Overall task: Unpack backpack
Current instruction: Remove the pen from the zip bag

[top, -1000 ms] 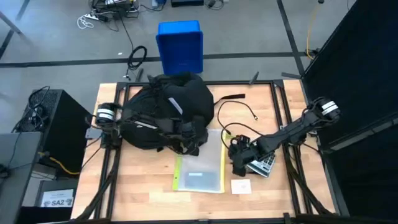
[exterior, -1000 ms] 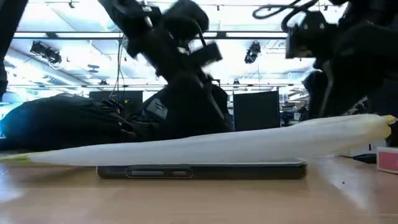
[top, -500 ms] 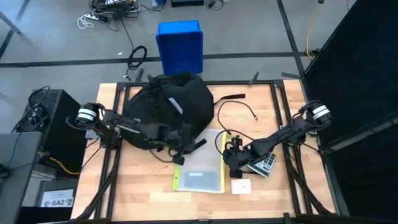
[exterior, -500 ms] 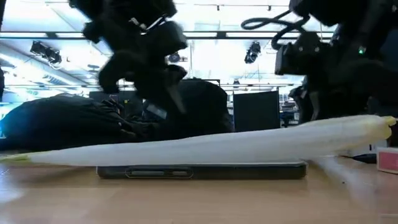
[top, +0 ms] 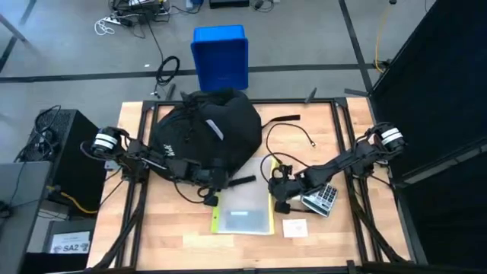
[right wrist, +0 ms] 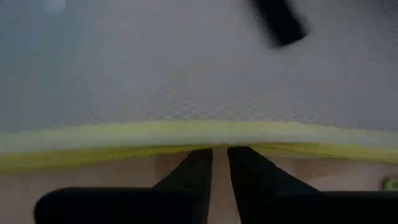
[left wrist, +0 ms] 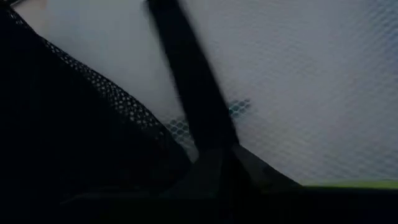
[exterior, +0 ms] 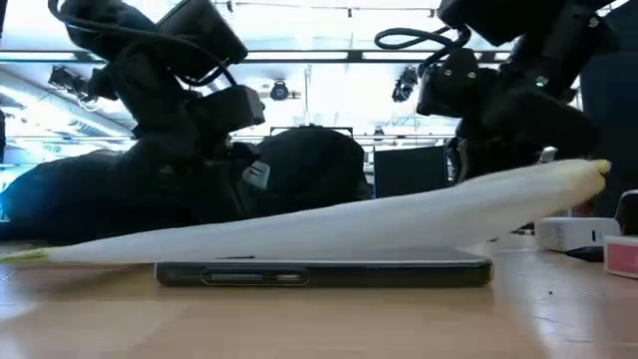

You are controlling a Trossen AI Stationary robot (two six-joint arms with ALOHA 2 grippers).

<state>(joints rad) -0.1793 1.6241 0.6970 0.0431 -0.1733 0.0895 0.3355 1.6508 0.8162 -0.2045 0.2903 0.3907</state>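
the backpack (top: 205, 133) lies on its side at the far left part of the bench (top: 152, 228), its black straps trailing toward the middle. the left gripper (top: 207, 199) hangs just in front of the backpack, about midway along the left edge of a translucent mesh pouch (top: 245, 205) with a yellow-green edge. a black strap (left wrist: 186, 81) crosses the pouch directly ahead of this gripper in the left wrist view; whether its fingers are parted or closed cannot be told.

the right gripper (top: 275, 196) sits at the right edge of the same pouch. in the right wrist view its fingers (right wrist: 198, 167) are nearly together, only a narrow slit between them, meeting the pouch's yellow-green edge; in the low view that side of the pouch (exterior: 538, 184) is lifted off the bench, so it appears pinched.

just right of this gripper lies a calculator (top: 321, 199), and nearer the front edge a small white card (top: 294, 227). a thin black cable (top: 293, 141) curls beyond it.

a flat dark phone-like slab (exterior: 324, 271) lies under the pouch.
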